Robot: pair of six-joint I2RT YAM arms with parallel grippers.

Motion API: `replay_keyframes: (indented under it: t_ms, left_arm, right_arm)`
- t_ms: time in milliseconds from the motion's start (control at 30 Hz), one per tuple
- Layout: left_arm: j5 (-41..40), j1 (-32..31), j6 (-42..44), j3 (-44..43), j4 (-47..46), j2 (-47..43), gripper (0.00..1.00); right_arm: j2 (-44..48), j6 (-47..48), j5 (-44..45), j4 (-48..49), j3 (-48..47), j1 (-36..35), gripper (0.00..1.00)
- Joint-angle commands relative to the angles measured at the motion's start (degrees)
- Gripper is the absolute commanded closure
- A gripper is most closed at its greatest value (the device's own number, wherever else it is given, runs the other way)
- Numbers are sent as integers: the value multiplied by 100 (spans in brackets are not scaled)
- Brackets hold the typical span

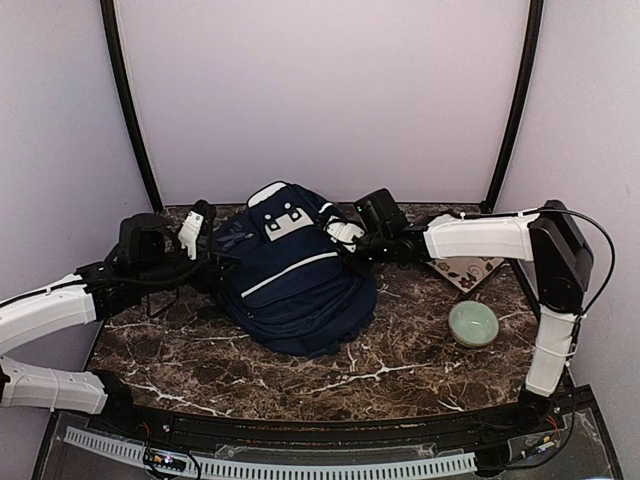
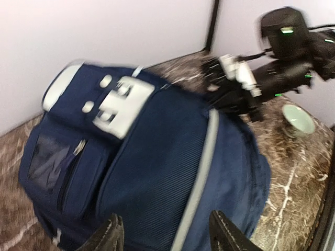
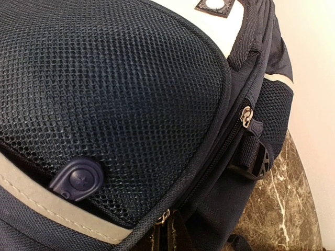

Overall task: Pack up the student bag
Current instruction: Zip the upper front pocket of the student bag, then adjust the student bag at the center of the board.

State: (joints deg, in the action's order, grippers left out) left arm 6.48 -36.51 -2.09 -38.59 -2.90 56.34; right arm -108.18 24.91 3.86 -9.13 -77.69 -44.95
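Student bag (image 1: 295, 280) is shown lying on the marbled counter (image 1: 400, 370) between both arms. A green bowl (image 1: 472, 323) is set well apart on its right. Left gripper (image 2: 167, 232): jaws are parted beside the bag's left flank. Right gripper (image 1: 335, 230): jaws are closed tight at the bag's upper right edge, by a zipper.

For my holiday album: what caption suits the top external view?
Left gripper and right gripper flank a large navy-blue fabric backpack on a dark marbled table.

Soft even light, left wrist view motion-blurred
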Motion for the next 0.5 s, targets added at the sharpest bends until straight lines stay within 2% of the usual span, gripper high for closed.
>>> replay_keyframes:
  t_ms: [0,67,167,233,333,467]
  left_arm:
    - [-771,733,-2197,399,1494,670,44]
    - [-867,964,-2545,818,978,686,45]
    - [-1329,1088,-2626,1165,134,946,56]
    - [-1267,1087,-2421,1083,-358,1470,57]
    - [-1191,1138,-2078,699,-594,2375,56]
    - [-1117,1301,-1516,451,-1550,3103,56]
  right_arm:
    - [-168,-518,-477,353,-246,-142,100]
    - [-68,-618,-559,409,-123,-246,100]
    - [76,-873,-605,543,107,-392,100]
    - [116,-1270,-585,435,53,-531,100]
    - [204,-1889,-653,252,-80,-950,100]
    - [407,-3036,-1179,984,223,-1317,100]
